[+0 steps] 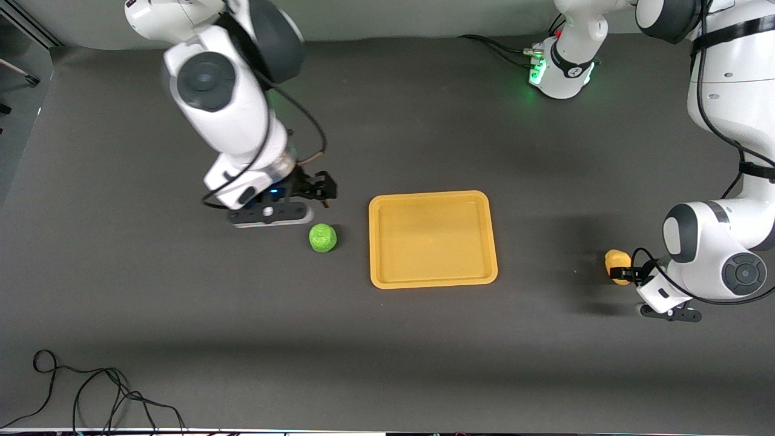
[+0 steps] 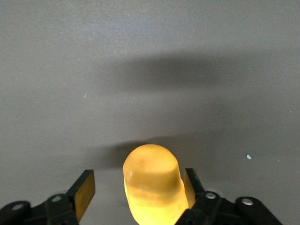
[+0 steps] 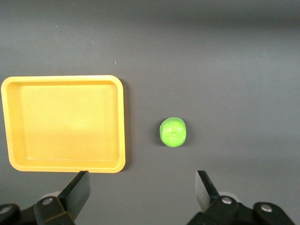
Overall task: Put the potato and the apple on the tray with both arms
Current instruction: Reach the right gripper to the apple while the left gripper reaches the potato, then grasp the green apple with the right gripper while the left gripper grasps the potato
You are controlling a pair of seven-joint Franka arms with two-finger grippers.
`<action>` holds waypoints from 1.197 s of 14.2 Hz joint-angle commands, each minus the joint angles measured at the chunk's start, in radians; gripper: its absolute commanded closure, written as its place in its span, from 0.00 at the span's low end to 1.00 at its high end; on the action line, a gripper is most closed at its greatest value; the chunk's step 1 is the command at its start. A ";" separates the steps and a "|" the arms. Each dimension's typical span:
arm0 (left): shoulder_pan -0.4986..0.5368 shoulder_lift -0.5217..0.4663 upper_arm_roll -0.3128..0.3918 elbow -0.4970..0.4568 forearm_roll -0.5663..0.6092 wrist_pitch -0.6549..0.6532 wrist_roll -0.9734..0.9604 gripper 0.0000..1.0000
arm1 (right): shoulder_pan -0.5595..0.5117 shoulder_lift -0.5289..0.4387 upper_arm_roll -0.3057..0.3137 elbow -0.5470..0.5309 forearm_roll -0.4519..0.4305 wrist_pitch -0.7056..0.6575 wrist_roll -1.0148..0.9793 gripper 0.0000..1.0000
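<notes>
The yellow-orange tray (image 1: 432, 275) lies empty on the dark table, and also shows in the right wrist view (image 3: 63, 165). The green apple (image 1: 323, 237) sits on the table beside the tray, toward the right arm's end. My right gripper (image 1: 319, 189) is open and empty, over bare table next to the apple (image 3: 173, 132), which lies ahead of its fingers (image 3: 79, 190). The potato (image 1: 616, 261) lies toward the left arm's end. My left gripper (image 1: 629, 272) is low and open around the potato (image 2: 152, 183). One finger (image 2: 190, 186) touches it and the other (image 2: 85, 192) stands apart.
Loose black cables (image 1: 91, 393) lie near the table's front edge toward the right arm's end. The left arm's green-lit base (image 1: 560, 66) stands at the back. The tray (image 3: 63, 124) sits between the two fruits.
</notes>
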 commanded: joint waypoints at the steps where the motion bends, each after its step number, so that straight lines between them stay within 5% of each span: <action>1: 0.004 0.006 -0.005 -0.001 -0.016 -0.024 0.038 0.32 | -0.020 0.010 -0.020 -0.008 -0.013 -0.016 0.003 0.00; 3: 0.003 0.006 -0.005 -0.018 -0.018 -0.064 0.037 0.41 | -0.025 -0.002 -0.020 -0.065 -0.015 -0.013 0.002 0.00; 7: -0.002 -0.022 -0.010 0.035 -0.060 -0.139 0.035 0.82 | -0.028 -0.045 -0.031 -0.290 -0.007 0.194 0.011 0.00; 11: -0.086 -0.084 -0.034 0.120 -0.177 -0.307 -0.047 0.84 | -0.019 -0.016 -0.031 -0.532 -0.007 0.568 0.017 0.00; 15: -0.302 -0.099 -0.042 0.111 -0.173 -0.311 -0.300 0.84 | -0.002 0.087 -0.031 -0.570 -0.007 0.697 0.017 0.00; 17: -0.360 -0.083 -0.045 0.083 -0.185 -0.292 -0.322 0.77 | 0.003 0.134 -0.031 -0.570 -0.007 0.748 0.017 0.00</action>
